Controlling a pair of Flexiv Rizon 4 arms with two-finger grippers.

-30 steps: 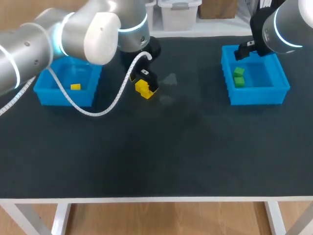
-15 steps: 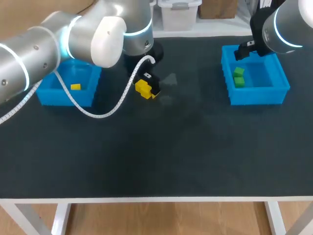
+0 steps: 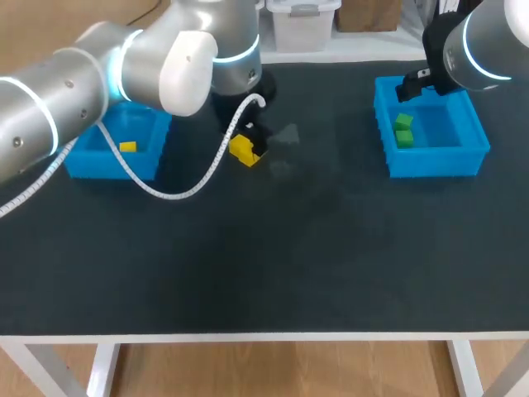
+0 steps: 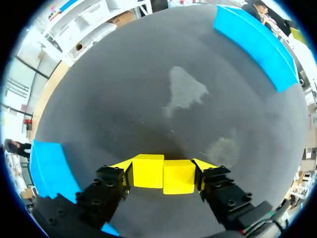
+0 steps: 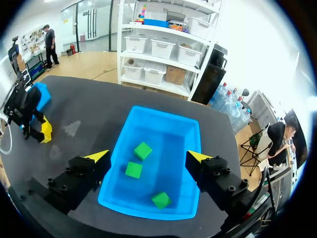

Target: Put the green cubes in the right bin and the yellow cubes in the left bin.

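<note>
Two yellow cubes (image 4: 163, 176) lie side by side on the dark table, between the fingers of my left gripper (image 4: 163, 168). Each yellow tip presses a cube's outer face, so the gripper is shut on the pair. The head view shows these cubes (image 3: 242, 150) under the left gripper (image 3: 248, 141), right of the left bin (image 3: 83, 161), which holds one yellow cube (image 3: 126, 147). My right gripper (image 5: 148, 156) hangs open above the right bin (image 5: 183, 129). In that bin lie three green cubes (image 5: 143, 150), (image 5: 133, 169), (image 5: 161, 200).
A white cable (image 3: 157, 186) loops from my left arm down over the table, in front of the left bin. The right bin (image 3: 438, 165) stands at the far right. Pale smudges (image 4: 184, 91) mark the table ahead of the left gripper.
My left gripper's fingers have drawn in against the two yellow cubes, and the left arm has shifted a little to the right. The right arm has not moved.
</note>
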